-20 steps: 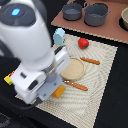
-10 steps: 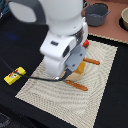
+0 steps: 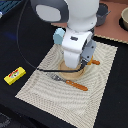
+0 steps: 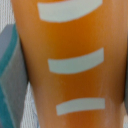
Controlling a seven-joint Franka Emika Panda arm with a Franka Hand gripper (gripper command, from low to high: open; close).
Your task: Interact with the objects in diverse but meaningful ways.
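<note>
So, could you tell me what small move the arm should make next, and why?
Probably a short, slow descent. The wrist view is filled by the orange scored slab, so the arm holds it above the woven mat. The fingers show at both sides of it, so keep their grip on the way down.

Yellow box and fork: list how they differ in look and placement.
The yellow box is a short block with red marks; the fork is long and thin with an orange handle. The box lies on the black surface off the mat; the fork lies on the mat. Both lie flat, untouched.

Smooth matt orange slab (image 4: pixel 70 60); woven cloth mat (image 3: pixel 60 95); glossy plastic arm (image 3: pixel 80 30).
</note>
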